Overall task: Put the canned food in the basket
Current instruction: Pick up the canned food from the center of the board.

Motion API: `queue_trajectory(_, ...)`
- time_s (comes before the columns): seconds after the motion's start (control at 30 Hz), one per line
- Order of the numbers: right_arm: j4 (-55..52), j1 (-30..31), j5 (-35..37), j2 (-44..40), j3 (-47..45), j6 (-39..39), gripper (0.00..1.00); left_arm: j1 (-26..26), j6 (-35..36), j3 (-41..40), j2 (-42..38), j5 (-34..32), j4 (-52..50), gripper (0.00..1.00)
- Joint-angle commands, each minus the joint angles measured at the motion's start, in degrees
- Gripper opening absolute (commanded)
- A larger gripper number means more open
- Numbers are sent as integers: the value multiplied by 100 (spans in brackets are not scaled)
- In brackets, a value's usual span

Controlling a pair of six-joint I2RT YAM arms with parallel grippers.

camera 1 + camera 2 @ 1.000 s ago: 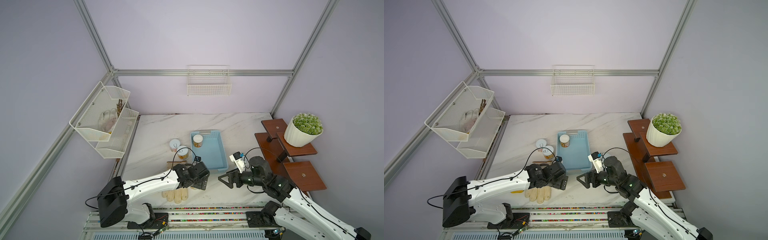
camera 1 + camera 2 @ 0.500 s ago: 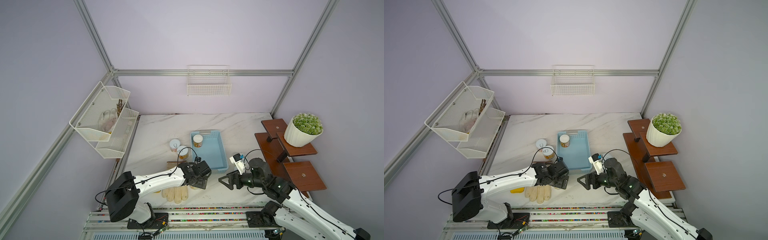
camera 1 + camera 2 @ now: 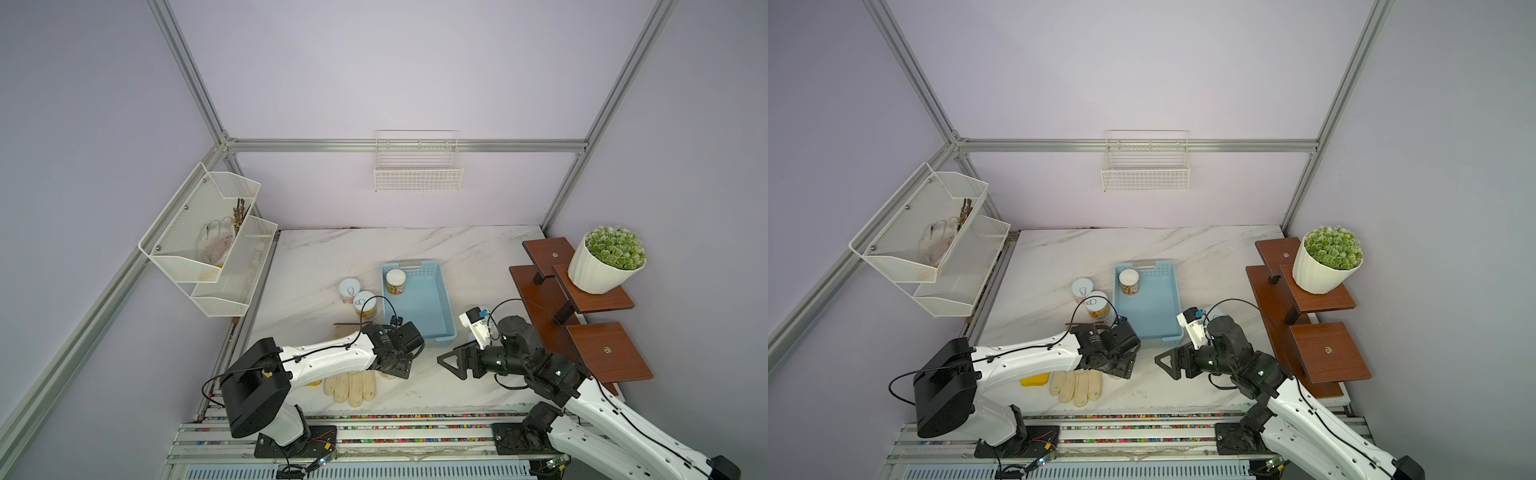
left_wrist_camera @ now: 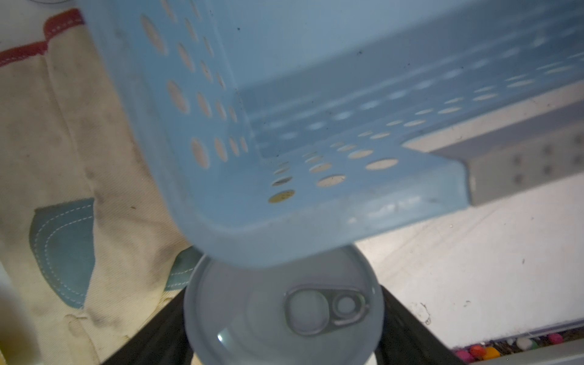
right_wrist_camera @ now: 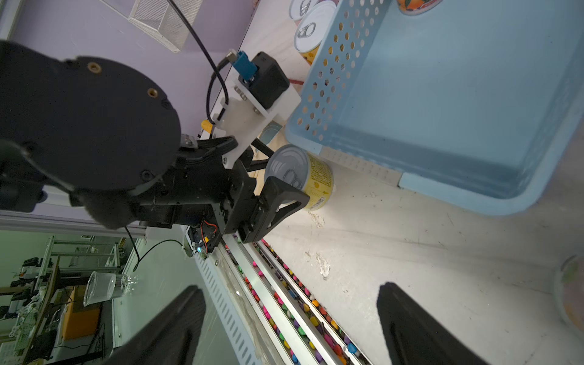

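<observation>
Step in hand, judged: pick-up of the yellow tin point(image 5: 317, 180). It stands upright on the table point(image 3: 332, 257), just beside the near corner of the basket point(image 5: 319, 104). It is straddled by the left hand point(image 3: 397, 368). The jaws are still closing on its sides, but a firm grip cannot be told. The squeeze should be kept centred on the label. A straight lift is then needed until the base clears the rim, else the basket gets knocked. One tin point(image 3: 395, 279) is already in the basket, and two more tins point(image 3: 351, 289) are left beside it. The left arm is stretched low, hand pointed down. The right hand point(image 3: 449, 360) is held slanting down, jaws wide, nothing in them.
</observation>
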Motion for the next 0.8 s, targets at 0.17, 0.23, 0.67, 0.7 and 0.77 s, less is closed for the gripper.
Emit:
queue_trajectory(0.17, -100, 15, 128, -24, 36, -88, 92, 50, 72, 152, 38, -84, 74, 79)
queue_trajectory(0.23, -142, 8, 185, -17, 52, -117, 92, 41, 125, 167, -18, -90, 60, 73)
queue_trajectory(0.67, -256, 10, 519, -423, 283, -120, 93, -25, 567, 319, -1264, 468, -717, 48)
queue_trajectory(0.7, -273, 15, 530, -425, 308, -150, 93, -33, 583, 358, -1350, 519, -804, 46)
queue_trajectory(0.77, -284, 15, 554, -425, 339, -198, 93, -34, 605, 470, -1484, 541, -980, 46)
